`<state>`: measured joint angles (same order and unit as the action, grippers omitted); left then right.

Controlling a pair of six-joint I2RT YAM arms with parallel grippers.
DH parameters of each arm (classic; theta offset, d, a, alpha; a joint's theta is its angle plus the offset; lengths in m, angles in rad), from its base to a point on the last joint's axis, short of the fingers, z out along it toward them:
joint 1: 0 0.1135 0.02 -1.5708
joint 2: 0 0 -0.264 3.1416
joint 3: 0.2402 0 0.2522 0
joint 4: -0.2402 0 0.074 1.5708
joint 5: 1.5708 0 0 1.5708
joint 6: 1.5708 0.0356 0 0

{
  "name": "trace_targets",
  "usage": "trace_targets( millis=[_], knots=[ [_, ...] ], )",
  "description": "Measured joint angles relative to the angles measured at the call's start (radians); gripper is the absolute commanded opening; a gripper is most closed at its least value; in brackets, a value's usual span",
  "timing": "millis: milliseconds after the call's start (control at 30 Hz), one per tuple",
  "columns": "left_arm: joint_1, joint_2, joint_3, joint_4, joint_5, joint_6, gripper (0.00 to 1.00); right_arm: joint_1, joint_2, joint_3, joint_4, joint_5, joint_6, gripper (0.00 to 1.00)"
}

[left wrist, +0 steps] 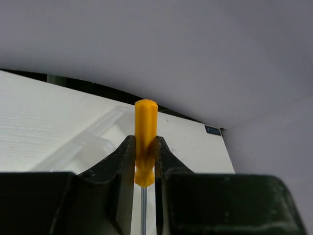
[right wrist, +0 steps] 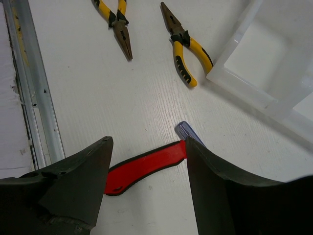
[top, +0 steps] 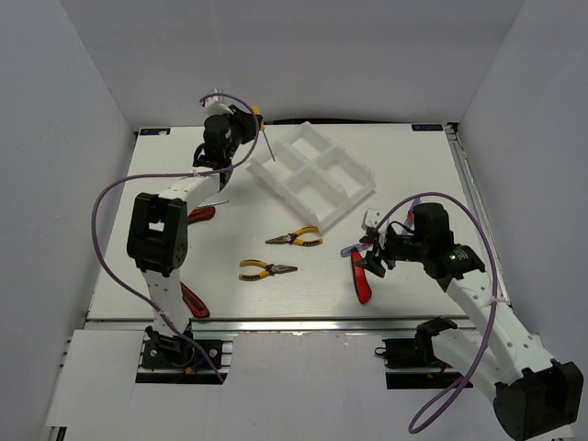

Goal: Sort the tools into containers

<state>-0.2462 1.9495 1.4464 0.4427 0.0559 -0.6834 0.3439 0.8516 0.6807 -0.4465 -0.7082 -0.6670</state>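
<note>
The yellow-handled screwdriver [top: 260,118] is off the tabletop, held by the left gripper [top: 246,124] at the far left. Its thin shaft slants down toward the left corner of the white four-compartment tray [top: 354,175]. In the left wrist view the jaws are clamped on the lower part of the yellow handle [left wrist: 145,142], and the handle top stands clear above them. The tray lies askew in the far middle of the tabletop.

Nearer the arms, a red-and-black utility knife [top: 361,277] lies right of centre, with the right gripper [top: 372,255] over it. Its jaws are apart, and the right wrist view shows the knife [right wrist: 146,166] in the gap between them. I cannot tell whether they touch it. A blue-handled screwdriver [right wrist: 188,132] lies just beside the knife's far end.

Two yellow-handled pliers lie near the middle. One pair of pliers [top: 296,239] is close to the tray's near corner, and the second pair of pliers [top: 266,269] is a little nearer and to the left. A red-handled tool [top: 200,215] shows partly behind the left arm, and another red-and-black tool [top: 193,300] lies by that arm's lower link.

The tabletop [top: 413,165] is white, with a fine ribbed grain in the wrist view. A metal rail [top: 303,323] runs along its near edge. Plain pale grey walls [top: 55,138] enclose it on the left, far and right sides. A purple cable [top: 106,211] loops from each arm.
</note>
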Motion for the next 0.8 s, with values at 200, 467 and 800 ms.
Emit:
trace_targets(
  millis=[200, 467, 800],
  knots=[
    [-0.034, 0.100, -0.010, 0.092, -0.154, -0.099, 0.00, 0.017, 0.006, 0.000, 0.000, 0.022, -0.008, 0.68],
    [-0.081, 0.188, 0.000, 0.080, -0.286, -0.079, 0.00, 0.024, 0.008, 0.000, 0.000, 0.032, -0.016, 0.68],
    [-0.098, 0.193, 0.065, 0.026, -0.298, 0.000, 0.37, 0.025, 0.008, 0.000, 0.000, 0.032, -0.017, 0.68]
  ],
)
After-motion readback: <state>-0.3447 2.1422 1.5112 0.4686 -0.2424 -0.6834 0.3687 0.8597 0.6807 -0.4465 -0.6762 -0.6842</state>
